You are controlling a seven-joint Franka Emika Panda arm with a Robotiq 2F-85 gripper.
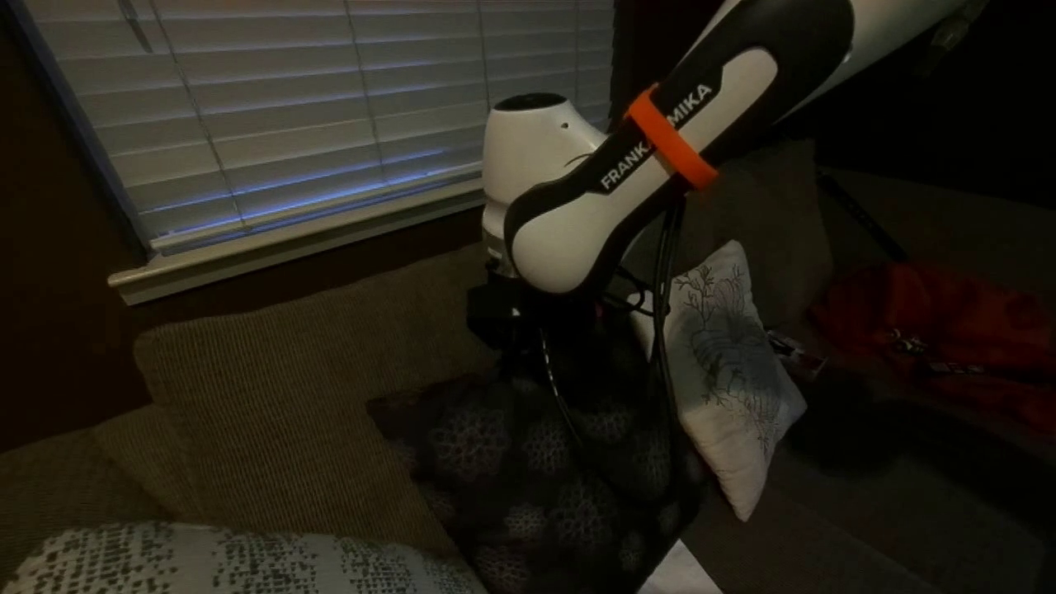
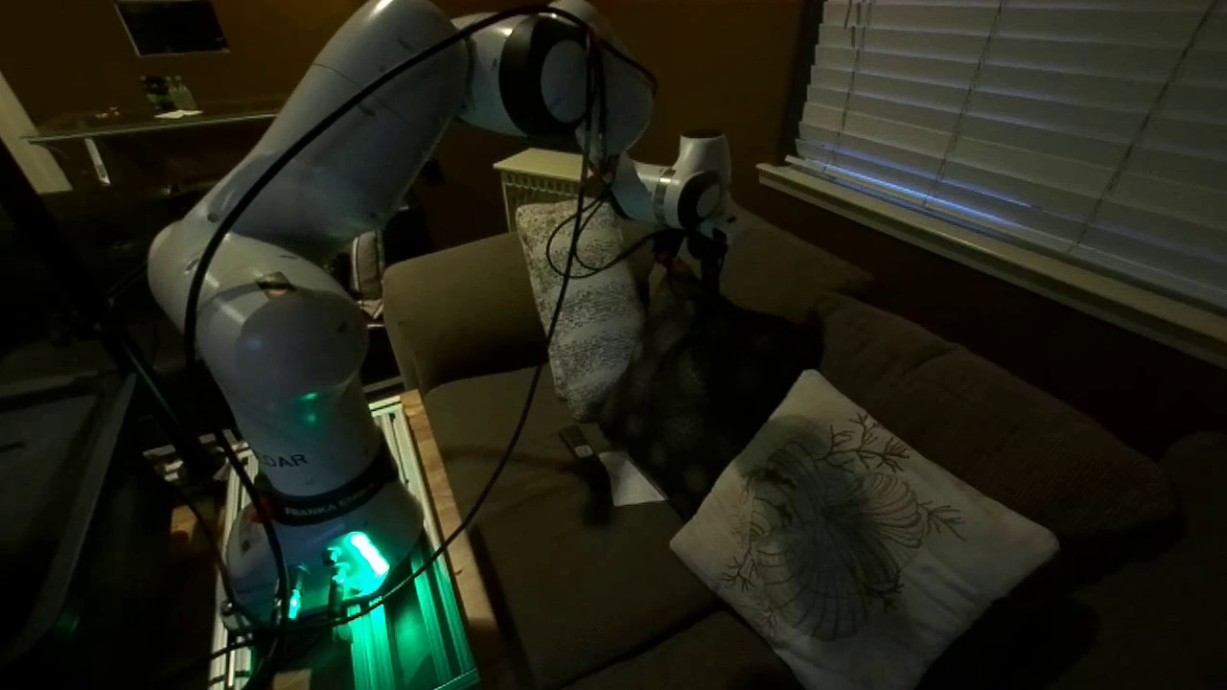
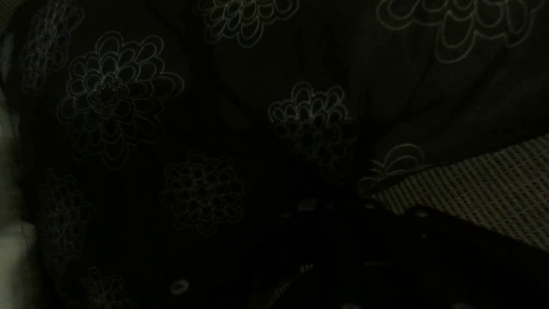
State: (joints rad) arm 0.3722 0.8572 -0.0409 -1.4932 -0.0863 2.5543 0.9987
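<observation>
A dark pillow with pale flower outlines leans against the sofa back; it also shows as a dark pillow in an exterior view. My gripper points down at its upper edge. In the wrist view the flowered cloth fills most of the picture, and its folds run together at my gripper, which looks shut on a pinch of it. The fingers are nearly black against the dark cloth, so their pads are hidden. A white pillow with a shell and coral design lies beside the dark one.
A speckled pillow stands on the dark pillow's other side, by the sofa arm. White paper and a remote lie on the seat. The windowsill runs behind the sofa. Red cloth lies farther along. Cables hang from the arm.
</observation>
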